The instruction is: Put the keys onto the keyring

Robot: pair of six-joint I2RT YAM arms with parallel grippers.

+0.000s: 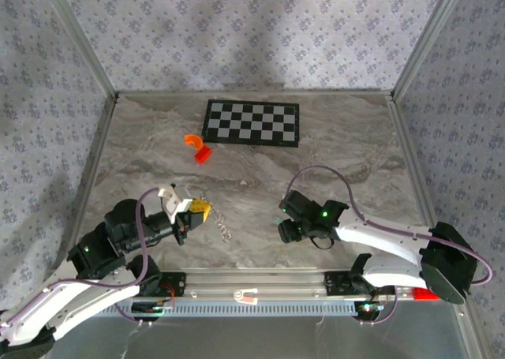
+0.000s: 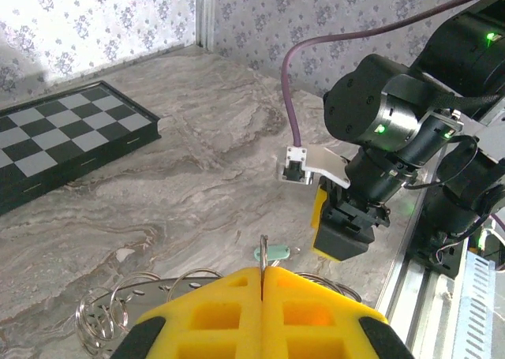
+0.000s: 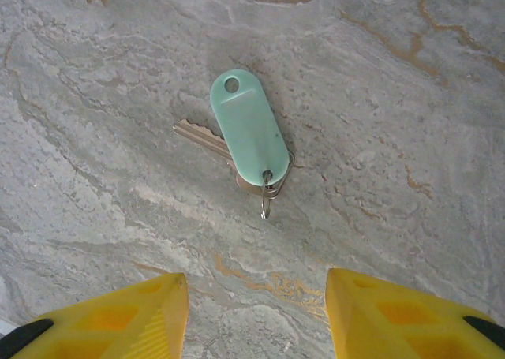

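Note:
The keys (image 3: pixel 248 130) lie flat on the marble: a pale teal-green tag over a metal key, with a small wire loop at the near end. My right gripper (image 3: pixel 256 319) hovers open just short of them, one yellow finger (image 3: pixel 110 319) on each side and nothing between. The left wrist view shows the tag (image 2: pixel 272 253) beside the right gripper (image 2: pixel 341 233). My left gripper (image 2: pixel 262 276) is shut on the keyring (image 2: pixel 263 248), whose thin metal edge sticks up between the pads while silvery loops (image 2: pixel 102 312) trail to the left. From above, the left gripper (image 1: pixel 199 210) sits beside the keyring (image 1: pixel 223 226).
A black-and-white checkerboard (image 1: pixel 252 122) lies at the back of the table, with an orange curved piece (image 1: pixel 194 140) and a red piece (image 1: pixel 203 155) just in front of it. Patterned walls enclose three sides. A metal rail (image 1: pixel 252 284) runs along the near edge.

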